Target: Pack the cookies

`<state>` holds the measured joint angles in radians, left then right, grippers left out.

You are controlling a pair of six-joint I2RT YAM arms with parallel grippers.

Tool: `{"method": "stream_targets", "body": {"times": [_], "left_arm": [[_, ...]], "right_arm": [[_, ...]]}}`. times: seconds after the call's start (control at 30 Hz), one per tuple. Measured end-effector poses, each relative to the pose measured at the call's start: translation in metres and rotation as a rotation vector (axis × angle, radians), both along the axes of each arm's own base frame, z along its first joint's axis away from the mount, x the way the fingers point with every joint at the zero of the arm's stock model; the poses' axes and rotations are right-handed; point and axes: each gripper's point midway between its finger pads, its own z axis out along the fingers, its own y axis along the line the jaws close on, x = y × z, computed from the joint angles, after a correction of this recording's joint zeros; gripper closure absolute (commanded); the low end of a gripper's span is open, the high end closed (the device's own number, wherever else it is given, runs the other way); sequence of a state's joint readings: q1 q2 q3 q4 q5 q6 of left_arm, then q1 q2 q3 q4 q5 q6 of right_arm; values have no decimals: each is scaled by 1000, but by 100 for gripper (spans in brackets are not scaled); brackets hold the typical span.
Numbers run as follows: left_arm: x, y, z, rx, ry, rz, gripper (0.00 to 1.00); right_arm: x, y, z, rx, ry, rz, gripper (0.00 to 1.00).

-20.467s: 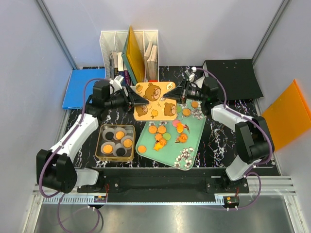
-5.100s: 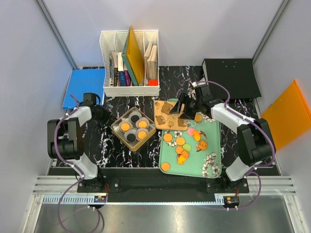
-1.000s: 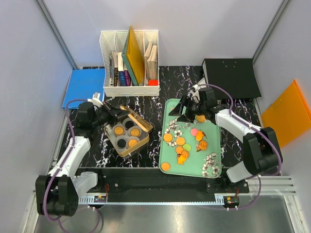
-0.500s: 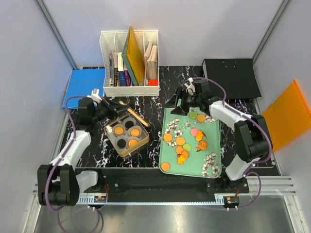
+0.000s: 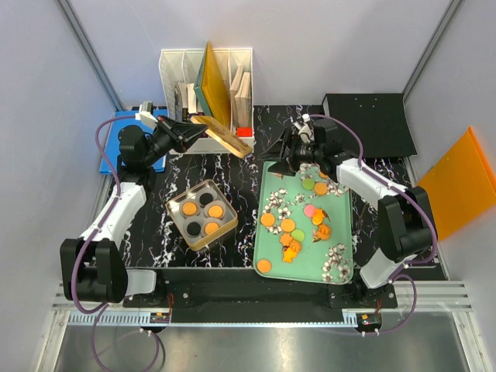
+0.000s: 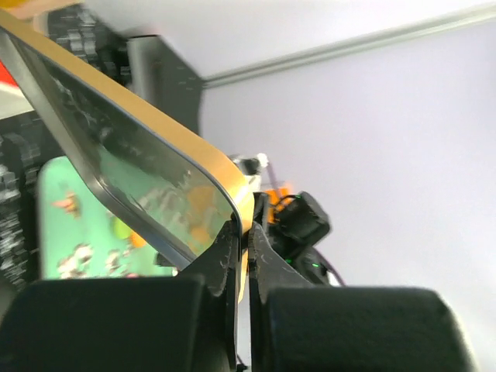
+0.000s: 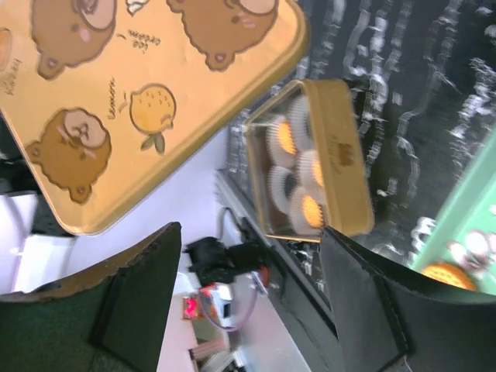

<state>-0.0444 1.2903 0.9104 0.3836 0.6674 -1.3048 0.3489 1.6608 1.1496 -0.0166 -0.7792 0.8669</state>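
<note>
The black marbled surface (image 5: 236, 242) fills most of what I can see, with a white file organizer (image 5: 172, 74) stuffed with books standing at its far edge. Right of centre lies a mint-green tray (image 5: 310, 256), long side running away from the arms. Most of the cookies (image 5: 267, 219) are scattered loose on it: mainly orange discs, with a pink one and a couple of green ones among them. The square golden lid (image 5: 223, 138), printed with brown bears and a lemon, is up in the air in front of the organizer and tilted. It is well apart from its golden tin (image 5: 186, 194), which sits open on the surface just left of the tray. The tin holds white pleated paper cups (image 7: 283, 136). Three of the cups carry an orange cookie and two a black one. The left gripper (image 5: 188, 130) reaches in from the left, and the left wrist view shows its jaws pinched tight on the lid's rim. The right gripper (image 5: 280, 151) hangs over the far left corner of the tray, pointing toward the lid. Its jaws are spread wide with nothing between them, as the right wrist view makes plain.
</note>
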Motion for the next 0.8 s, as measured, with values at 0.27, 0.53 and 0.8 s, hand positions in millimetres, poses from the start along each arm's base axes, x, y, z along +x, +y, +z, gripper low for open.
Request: {"method": "stream_targets", "body": {"times": [0.27,0.53,0.8], "left_arm": [[-21,-26,43,-68,-121,-150,100],[-47,-35,69,-150,-228,-297,100],[-56,-37,65,-198,-229,-357,100]], "right_arm": [[18,-19,39,266,23,-74,11],[33,-34,60,468,45,-87,9],[22,-26,78,517,12,-7,13]]}}
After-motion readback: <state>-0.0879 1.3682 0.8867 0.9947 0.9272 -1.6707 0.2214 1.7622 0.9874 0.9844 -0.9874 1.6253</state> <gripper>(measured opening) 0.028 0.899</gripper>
